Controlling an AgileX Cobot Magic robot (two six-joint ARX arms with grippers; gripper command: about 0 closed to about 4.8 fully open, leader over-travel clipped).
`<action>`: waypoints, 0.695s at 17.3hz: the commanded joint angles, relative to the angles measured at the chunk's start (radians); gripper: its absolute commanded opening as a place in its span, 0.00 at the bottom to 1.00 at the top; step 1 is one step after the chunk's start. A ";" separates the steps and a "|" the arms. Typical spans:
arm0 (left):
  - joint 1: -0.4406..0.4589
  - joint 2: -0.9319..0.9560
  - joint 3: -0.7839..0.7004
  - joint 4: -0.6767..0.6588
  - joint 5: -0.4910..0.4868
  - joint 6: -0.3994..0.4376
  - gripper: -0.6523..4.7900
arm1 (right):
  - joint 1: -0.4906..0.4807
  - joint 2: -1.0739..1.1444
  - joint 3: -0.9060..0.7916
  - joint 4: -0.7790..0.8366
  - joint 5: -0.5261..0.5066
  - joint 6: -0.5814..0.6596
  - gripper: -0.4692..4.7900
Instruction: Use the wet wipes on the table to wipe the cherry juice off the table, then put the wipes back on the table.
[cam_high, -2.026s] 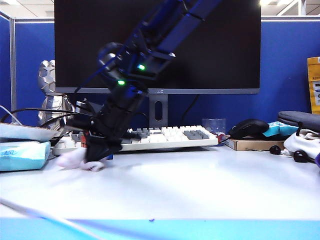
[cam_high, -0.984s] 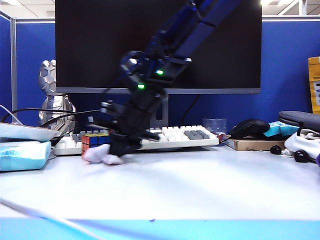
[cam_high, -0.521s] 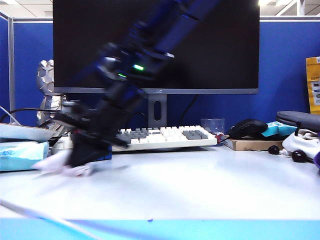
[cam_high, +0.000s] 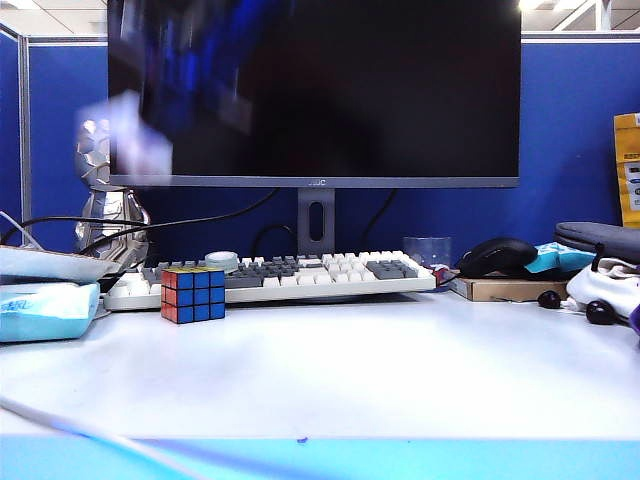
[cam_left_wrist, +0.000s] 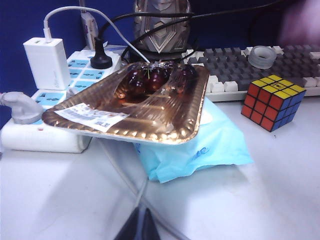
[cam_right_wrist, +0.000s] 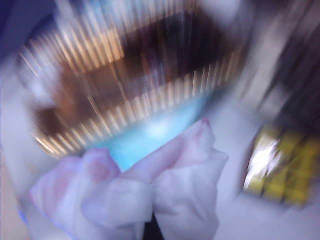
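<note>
Wet wipes (cam_right_wrist: 150, 185) hang bunched in the right fingers (cam_right_wrist: 150, 227), clamped shut, lifted above the desk (cam_high: 350, 370). Left fingers (cam_left_wrist: 137, 227) idle, shut and empty. Wiping seems finished; next, lower and release.

The table (cam_high: 400, 370) bears a keyboard (cam_high: 290, 272) at its back, with a monitor (cam_high: 320, 95) behind it. A puzzle cube (cam_high: 193, 294) stands just before the keyboard's left end. Farther left lies a soft packet (cam_left_wrist: 210, 145), and a foil tray (cam_left_wrist: 135, 102) rests on it, with cherries (cam_left_wrist: 155, 77) in the tray. A power strip (cam_left_wrist: 60, 100) sits beside the tray. At the right lie a mouse (cam_high: 497, 256) and 2 cherries (cam_high: 575, 305). The right gripper (cam_right_wrist: 150, 230) is raised at upper left, and the wet wipes (cam_right_wrist: 145, 192) hang above the tray.
</note>
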 joint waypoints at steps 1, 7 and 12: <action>0.001 -0.003 -0.001 -0.010 0.005 -0.003 0.12 | 0.001 -0.005 0.258 -0.159 0.058 0.001 0.08; 0.001 -0.003 -0.001 -0.010 0.005 -0.003 0.12 | -0.004 -0.191 0.483 -0.336 0.220 -0.013 0.08; 0.001 -0.003 -0.001 -0.010 0.005 -0.003 0.12 | -0.004 -0.397 0.483 -0.336 0.293 -0.014 0.08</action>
